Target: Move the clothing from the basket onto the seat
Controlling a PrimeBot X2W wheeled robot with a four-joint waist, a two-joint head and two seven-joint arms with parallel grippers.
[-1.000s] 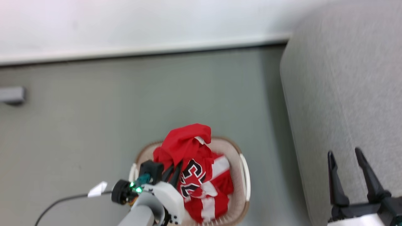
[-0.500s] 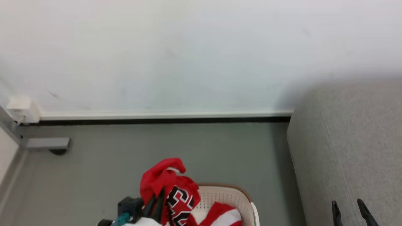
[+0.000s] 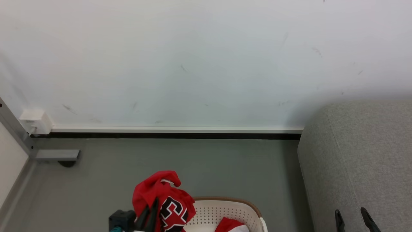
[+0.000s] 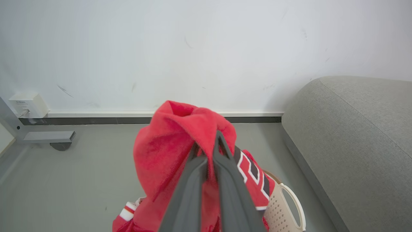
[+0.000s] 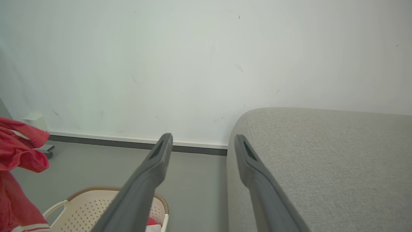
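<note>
My left gripper (image 4: 207, 141) is shut on a bunch of the clothing, a red jersey (image 4: 167, 145) with dark numbers, and holds it up above the basket (image 4: 286, 206). In the head view the jersey (image 3: 157, 196) hangs at the bottom edge, left of the cream basket (image 3: 231, 200), with the left gripper (image 3: 150, 206) pinching it. Another red and white piece (image 3: 230, 225) lies inside the basket. The grey seat (image 3: 363, 161) stands at the right. My right gripper (image 5: 202, 141) is open and empty beside the seat (image 5: 322, 167); in the head view the right gripper (image 3: 352, 216) shows at the seat's lower edge.
A white wall with a skirting board runs behind the grey floor (image 3: 193, 167). A grey metal foot (image 3: 58, 155) and a small white box (image 3: 33, 120) sit at the far left. Open floor lies between the basket and the seat.
The head view has tilted up toward the wall. My left gripper has lifted the jersey higher out of the basket, so it now hangs over the left rim. The right gripper stays open.
</note>
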